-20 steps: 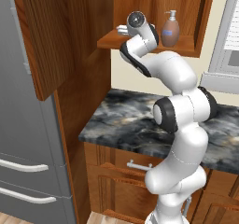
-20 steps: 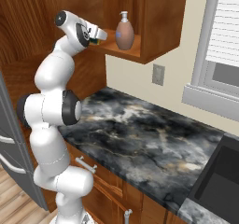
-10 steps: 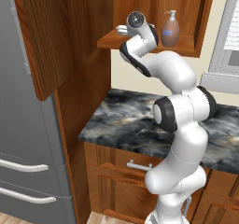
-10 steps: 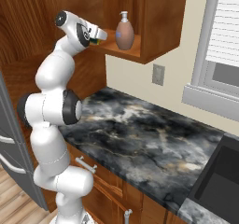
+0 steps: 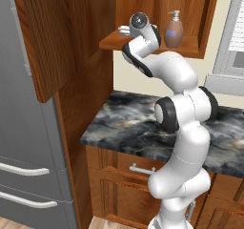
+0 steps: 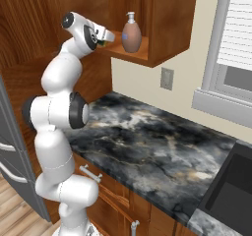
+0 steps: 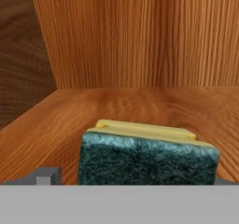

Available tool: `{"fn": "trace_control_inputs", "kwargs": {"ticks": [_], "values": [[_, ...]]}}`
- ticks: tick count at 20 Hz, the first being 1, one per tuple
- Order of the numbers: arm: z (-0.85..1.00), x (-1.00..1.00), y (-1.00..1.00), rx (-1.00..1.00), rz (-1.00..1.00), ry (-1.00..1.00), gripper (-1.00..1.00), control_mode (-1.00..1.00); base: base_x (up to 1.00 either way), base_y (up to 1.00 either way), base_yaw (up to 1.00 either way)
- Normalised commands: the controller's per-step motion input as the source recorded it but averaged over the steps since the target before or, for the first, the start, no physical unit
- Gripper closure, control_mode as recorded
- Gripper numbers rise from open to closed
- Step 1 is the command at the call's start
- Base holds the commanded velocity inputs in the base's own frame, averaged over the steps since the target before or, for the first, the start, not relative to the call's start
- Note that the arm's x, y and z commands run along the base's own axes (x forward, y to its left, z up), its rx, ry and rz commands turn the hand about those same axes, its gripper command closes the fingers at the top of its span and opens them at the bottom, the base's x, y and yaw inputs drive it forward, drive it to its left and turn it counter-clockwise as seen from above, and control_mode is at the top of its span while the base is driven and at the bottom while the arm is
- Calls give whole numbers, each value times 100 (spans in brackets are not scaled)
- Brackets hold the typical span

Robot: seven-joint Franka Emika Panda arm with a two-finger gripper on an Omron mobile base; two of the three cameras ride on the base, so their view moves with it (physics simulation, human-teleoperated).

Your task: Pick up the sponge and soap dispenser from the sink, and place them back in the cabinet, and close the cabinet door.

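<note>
We are hovering our gripper, spread wide, around the sponge low in the hand view. Pulling back crooked, we risk dragging it off the shelf or bumping the soap dispenser.

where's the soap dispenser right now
The soap dispenser stands upright on the cabinet shelf, to the right of the gripper in both base views.

The sponge, yellow with a dark green scrub face, stands on edge on the cabinet shelf; the orange-brown soap dispenser stands upright nearby.
</note>
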Motion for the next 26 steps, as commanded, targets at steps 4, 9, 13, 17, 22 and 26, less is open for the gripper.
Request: {"fn": "trace_control_inputs", "kwargs": {"ticks": [4, 9, 13, 17, 22, 26], "values": [[0, 6, -4, 0, 3, 0, -100, -100, 0, 0, 0], [0, 0, 0, 0, 3, 0, -100, -100, 0, 0, 0], [-1, 0, 0, 0, 1, 0, -100, -100, 0, 0, 0], [-14, 0, 0, 0, 0, 0, -100, -100, 0, 0, 0], [-13, 0, 0, 0, 0, 0, -100, -100, 0, 0, 0], [-19, 0, 0, 0, 0, 0, -100, -100, 0, 0, 0]]}}
